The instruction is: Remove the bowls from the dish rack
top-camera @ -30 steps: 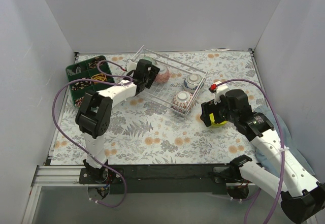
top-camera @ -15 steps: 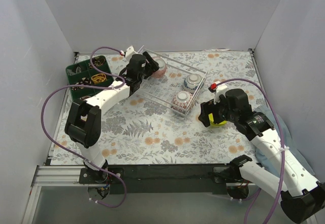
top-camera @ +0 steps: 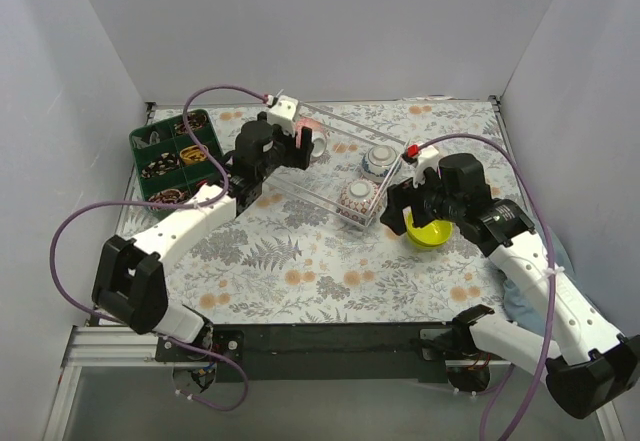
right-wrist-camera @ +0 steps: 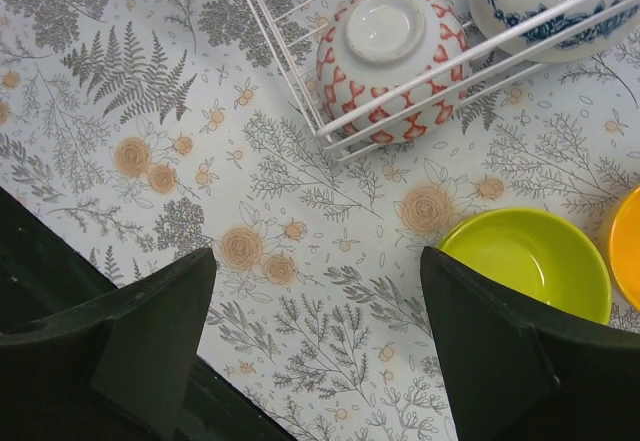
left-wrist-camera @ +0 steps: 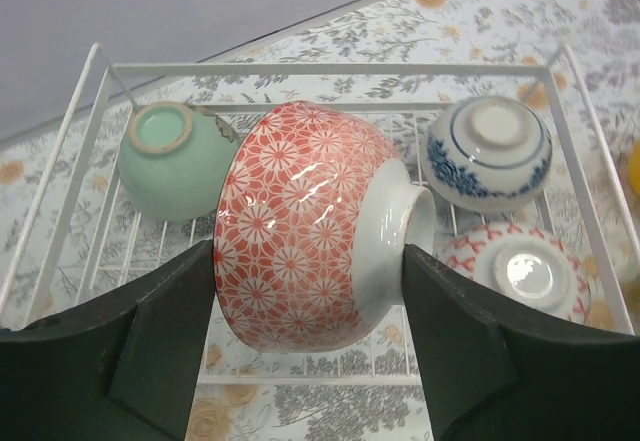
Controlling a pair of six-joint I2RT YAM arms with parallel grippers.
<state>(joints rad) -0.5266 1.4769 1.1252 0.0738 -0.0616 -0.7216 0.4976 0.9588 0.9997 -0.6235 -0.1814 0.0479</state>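
The white wire dish rack (top-camera: 385, 136) stands at the back middle of the table. My left gripper (left-wrist-camera: 308, 296) is shut on a pink-patterned bowl (left-wrist-camera: 300, 226), held on its side above the rack (left-wrist-camera: 330, 68). Below it sit a pale green bowl (left-wrist-camera: 170, 156), a blue-and-white bowl (left-wrist-camera: 488, 151) and a red-patterned bowl (left-wrist-camera: 520, 271), all upside down. My right gripper (right-wrist-camera: 318, 261) is open over bare table, left of a lime-yellow bowl (right-wrist-camera: 530, 261) standing upright. An orange bowl (right-wrist-camera: 628, 246) shows at the edge. From above, the left gripper (top-camera: 300, 139) and right gripper (top-camera: 400, 213) flank the rack.
A dark green compartmented tray (top-camera: 170, 156) with small items sits at the back left. White walls close in the table on three sides. A purple cable loops off each arm. The flowered tablecloth lies under the right gripper's left finger.
The left gripper has risen and turned with the pink-patterned bowl in it. The right gripper has moved back and left off the lime-yellow bowl, which now lies uncovered on the table.
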